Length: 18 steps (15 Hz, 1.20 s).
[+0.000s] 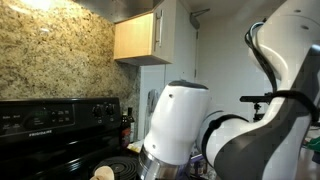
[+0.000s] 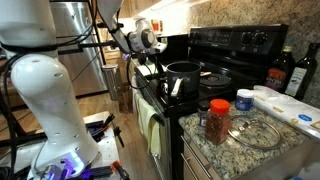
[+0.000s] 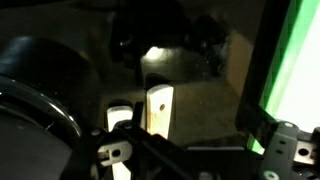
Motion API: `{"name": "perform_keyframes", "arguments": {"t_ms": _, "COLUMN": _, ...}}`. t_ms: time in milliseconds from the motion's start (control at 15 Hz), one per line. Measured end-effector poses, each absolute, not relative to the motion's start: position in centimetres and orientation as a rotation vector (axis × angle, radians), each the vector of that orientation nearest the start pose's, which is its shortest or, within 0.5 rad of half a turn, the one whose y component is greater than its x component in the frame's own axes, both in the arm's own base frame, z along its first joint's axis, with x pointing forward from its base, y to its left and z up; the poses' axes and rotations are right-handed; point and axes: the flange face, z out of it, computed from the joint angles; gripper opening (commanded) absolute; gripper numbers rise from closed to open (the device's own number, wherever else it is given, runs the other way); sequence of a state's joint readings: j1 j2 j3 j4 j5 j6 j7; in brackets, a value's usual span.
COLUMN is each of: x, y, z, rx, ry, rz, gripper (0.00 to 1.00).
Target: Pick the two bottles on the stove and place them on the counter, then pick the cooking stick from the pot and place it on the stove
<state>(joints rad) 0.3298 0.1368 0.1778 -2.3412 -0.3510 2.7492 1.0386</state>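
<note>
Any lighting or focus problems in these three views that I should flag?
Wrist view: very dark and murky; only the cooking stick catches light, and a green band glares at the right edge. In an exterior view, the robot arm looms close and bright, hiding much of the stove. In an exterior view, the pot is evenly lit, slightly soft.

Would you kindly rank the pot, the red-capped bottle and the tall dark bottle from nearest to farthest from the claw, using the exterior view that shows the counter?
1. pot, on the stove beside the claw.
2. red-capped bottle, at the front of the counter.
3. tall dark bottle, far right at the back.
</note>
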Motion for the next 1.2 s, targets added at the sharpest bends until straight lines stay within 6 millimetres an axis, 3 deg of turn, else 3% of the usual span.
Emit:
{"name": "perform_keyframes", "arguments": {"t_ms": 467, "x": 44.1, "y": 28.3, "z": 35.9, "rx": -3.209, "ry": 0.347, "rz": -0.405, "gripper": 1.0}}
{"name": "perform_keyframes", "arguments": {"t_ms": 800, "x": 41.5, "y": 29.9, "z": 40.9, "rx": -3.258, "ry": 0.166, "rz": -0.148, "gripper": 1.0}}
{"name": "perform_keyframes", "arguments": {"t_ms": 1000, "x": 40.7, "y": 28.4, "z": 44.7, "rx": -3.257, "ry": 0.075, "rz": -0.016, "gripper": 1.0}}
{"name": "perform_keyframes", "arguments": {"t_ms": 1200, "x": 40.9, "y": 24.4, "z": 48.1, "rx": -3.27, "ry": 0.11, "rz": 0.065, "gripper": 1.0}}
